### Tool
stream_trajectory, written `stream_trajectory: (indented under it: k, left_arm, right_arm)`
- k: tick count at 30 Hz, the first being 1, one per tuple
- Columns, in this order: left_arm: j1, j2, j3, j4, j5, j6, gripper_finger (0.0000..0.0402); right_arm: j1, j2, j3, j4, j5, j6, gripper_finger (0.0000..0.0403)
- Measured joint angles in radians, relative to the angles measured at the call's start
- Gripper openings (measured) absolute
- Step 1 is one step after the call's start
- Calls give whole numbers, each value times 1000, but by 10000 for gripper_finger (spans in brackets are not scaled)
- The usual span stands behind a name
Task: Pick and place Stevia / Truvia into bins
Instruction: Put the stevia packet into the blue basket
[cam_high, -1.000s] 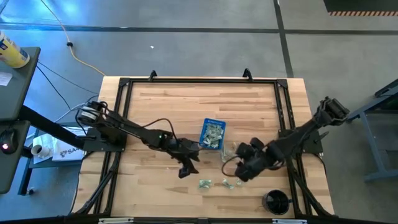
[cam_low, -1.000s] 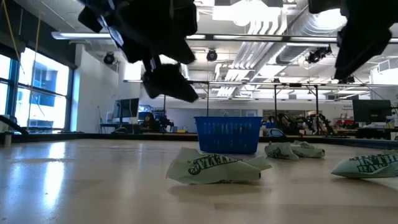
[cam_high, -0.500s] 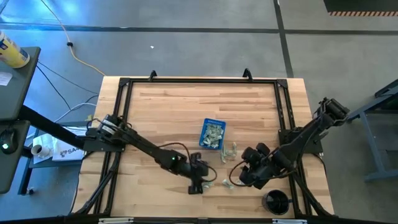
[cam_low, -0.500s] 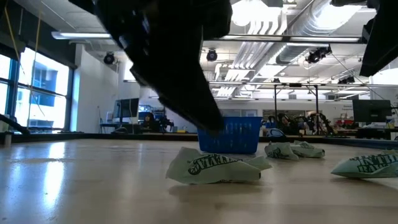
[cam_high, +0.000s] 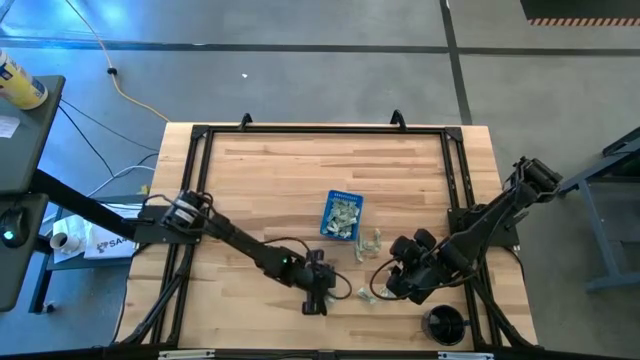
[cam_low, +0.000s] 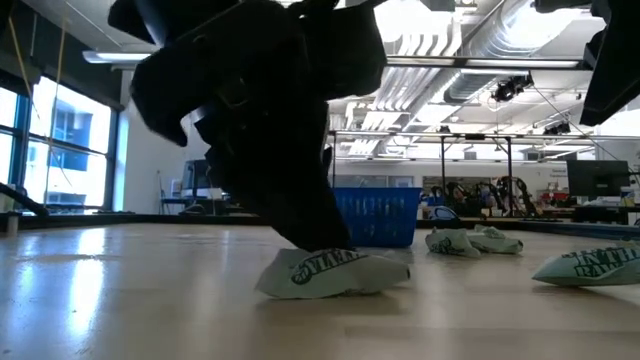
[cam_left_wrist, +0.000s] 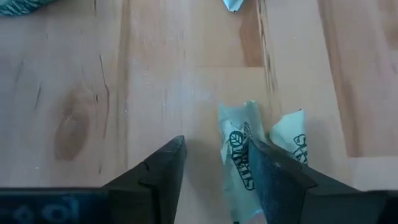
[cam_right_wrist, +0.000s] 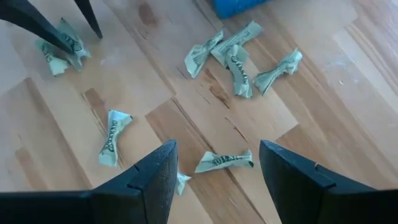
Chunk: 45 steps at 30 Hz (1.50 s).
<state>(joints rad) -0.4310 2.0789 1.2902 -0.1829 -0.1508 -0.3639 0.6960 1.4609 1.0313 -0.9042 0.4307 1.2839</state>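
Crumpled paper sachets (matt) on smooth wooden table

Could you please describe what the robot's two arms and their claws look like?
Both arms are dark, jointed, slim links with black cables looping beside them. The left claw and right claw each end in two black, angular, wedge-shaped fingers. Faint pale lettering marks the left claw's base; I cannot read it.

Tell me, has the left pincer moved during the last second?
Yes. In the high view the left pincer went away from the blue bin, toward the table's near edge, onto a sachet.
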Motion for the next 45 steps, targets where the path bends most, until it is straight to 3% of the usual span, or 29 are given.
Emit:
stream_trajectory:
  k: [5,11,15,20,24,27,29,32,38,40,45]
  left_arm:
    - [5,0,0,-121,-95,13,156]
    - [63,-54,-2,-311,-124,44,25]
    - [105,-151,-17,-498,-125,46,32]
    - [170,-373,-9,-576,-198,63,21]
    - [259,-453,-10,-387,-242,177,21]
    - [349,-429,-8,-226,-117,295,23]
    - [398,-379,-9,-142,-2,331,28]
    - [435,-312,-12,-89,87,327,57]
    - [450,-268,-11,-177,70,281,161]
    - [441,-288,5,-209,83,265,192]
    - [384,-377,32,-339,67,246,240]
  right_arm:
    - [-2,0,0,-6,3,0,216]
    - [-7,0,0,-12,31,11,216]
    - [-17,0,0,-13,40,18,216]
    - [-33,0,0,-14,74,18,216]
    - [-54,0,0,-13,88,17,216]
    - [-70,0,0,-7,80,-2,216]
    - [-76,0,0,-4,55,-11,216]
    - [-74,0,0,-3,7,-15,216]
    - [-68,0,2,-8,-81,13,216]
    - [-79,1,2,-19,-155,33,216]
    - [-101,30,2,-72,-243,227,216]
